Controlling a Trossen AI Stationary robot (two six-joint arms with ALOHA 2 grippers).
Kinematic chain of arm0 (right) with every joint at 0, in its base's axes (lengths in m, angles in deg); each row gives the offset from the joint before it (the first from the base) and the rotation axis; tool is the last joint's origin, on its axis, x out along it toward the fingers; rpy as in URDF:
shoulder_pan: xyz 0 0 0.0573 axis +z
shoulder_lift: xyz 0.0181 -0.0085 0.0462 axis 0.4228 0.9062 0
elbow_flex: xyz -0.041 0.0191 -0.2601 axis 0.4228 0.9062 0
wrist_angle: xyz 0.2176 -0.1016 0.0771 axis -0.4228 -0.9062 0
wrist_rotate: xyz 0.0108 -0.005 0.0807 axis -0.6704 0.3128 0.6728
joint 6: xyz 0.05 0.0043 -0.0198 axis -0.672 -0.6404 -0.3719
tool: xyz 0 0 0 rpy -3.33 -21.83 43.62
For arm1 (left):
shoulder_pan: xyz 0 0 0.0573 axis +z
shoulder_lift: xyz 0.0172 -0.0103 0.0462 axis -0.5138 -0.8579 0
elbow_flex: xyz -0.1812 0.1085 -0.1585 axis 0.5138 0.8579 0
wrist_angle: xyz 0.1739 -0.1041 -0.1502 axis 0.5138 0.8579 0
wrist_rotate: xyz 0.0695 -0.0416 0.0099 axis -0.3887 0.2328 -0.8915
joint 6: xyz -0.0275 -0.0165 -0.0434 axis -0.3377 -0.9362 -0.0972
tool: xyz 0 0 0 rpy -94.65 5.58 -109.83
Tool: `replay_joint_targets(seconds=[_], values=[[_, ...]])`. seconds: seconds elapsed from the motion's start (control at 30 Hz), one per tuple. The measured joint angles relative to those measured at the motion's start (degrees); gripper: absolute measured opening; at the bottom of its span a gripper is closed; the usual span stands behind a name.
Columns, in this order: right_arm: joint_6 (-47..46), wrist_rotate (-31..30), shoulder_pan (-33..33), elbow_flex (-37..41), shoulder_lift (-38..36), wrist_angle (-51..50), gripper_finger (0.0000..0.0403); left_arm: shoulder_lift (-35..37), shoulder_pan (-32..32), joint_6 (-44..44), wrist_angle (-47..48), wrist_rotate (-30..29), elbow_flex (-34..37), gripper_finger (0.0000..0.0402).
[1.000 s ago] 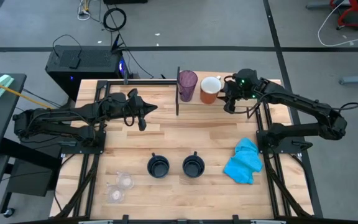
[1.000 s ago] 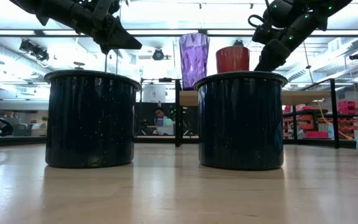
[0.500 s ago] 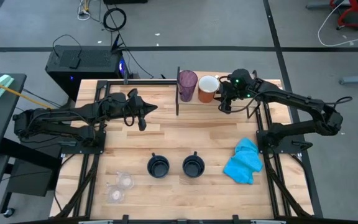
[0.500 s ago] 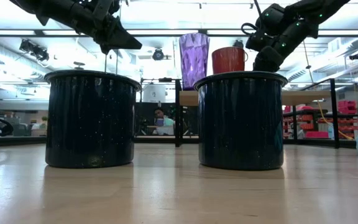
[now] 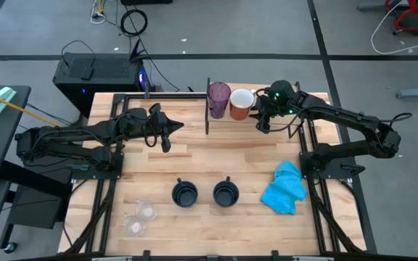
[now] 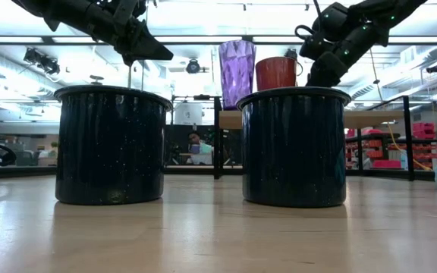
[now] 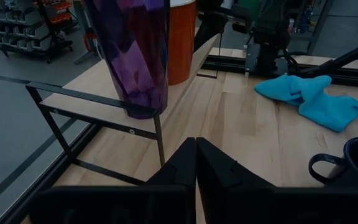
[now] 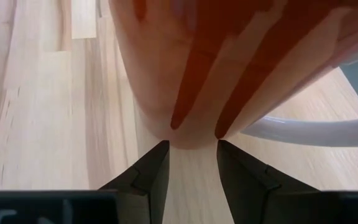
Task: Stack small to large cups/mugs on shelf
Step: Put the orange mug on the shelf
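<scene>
The orange mug [image 5: 242, 104] stands upright on the raised wooden shelf [image 6: 370, 119], right of the purple tumbler [image 5: 218, 99]. My right gripper [image 5: 260, 116] is on the mug's right side, with its fingers a narrow gap apart [image 8: 191, 146]. My left gripper [image 5: 167, 140] is shut and empty above the table's left half, and it faces the tumbler [image 7: 135, 56]. Two navy mugs [image 5: 185, 193] [image 5: 226, 193] stand upright near the front. Two clear cups [image 5: 146, 211] [image 5: 135, 227] sit at the front left. My right gripper has both fingertips [image 8: 160, 149] against the orange mug's glossy side wall [image 8: 194, 127], low on the side away from the tumbler. The fingers slant down from the table's right. The mug's lower wall shows between them. The mug stands upright on the shelf.
A bright blue cloth [image 5: 285, 187] lies at the front right. Thin black shelf uprights [image 5: 208, 109] stand beside the tumbler. Bare wood lies between the shelf and the navy mugs.
My right gripper has moved toward the table's left, toward the tumbler. The orange mug has slid a little along the shelf toward the tumbler and stays upright. My left arm has kept still.
</scene>
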Motion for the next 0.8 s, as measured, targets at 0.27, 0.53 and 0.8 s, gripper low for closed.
replay_joint_targets(seconds=[0.27,0.53,0.8], values=[[0.07,-0.59,-0.02,0.00,-2.60,-2.11,0.0141,0.00,0.00,0.00,0.05,-0.01,0.00,0.0024],[-0.24,-10.03,-0.08,-2.93,-5.40,-5.40,0.0139,0.00,0.00,-0.04,-0.02,-0.01,0.00,0.0015],[-1.88,-15.55,-2.62,-3.21,-2.72,-3.87,0.0128,0.00,0.00,-0.09,-0.02,-0.01,0.00,0.0018]])
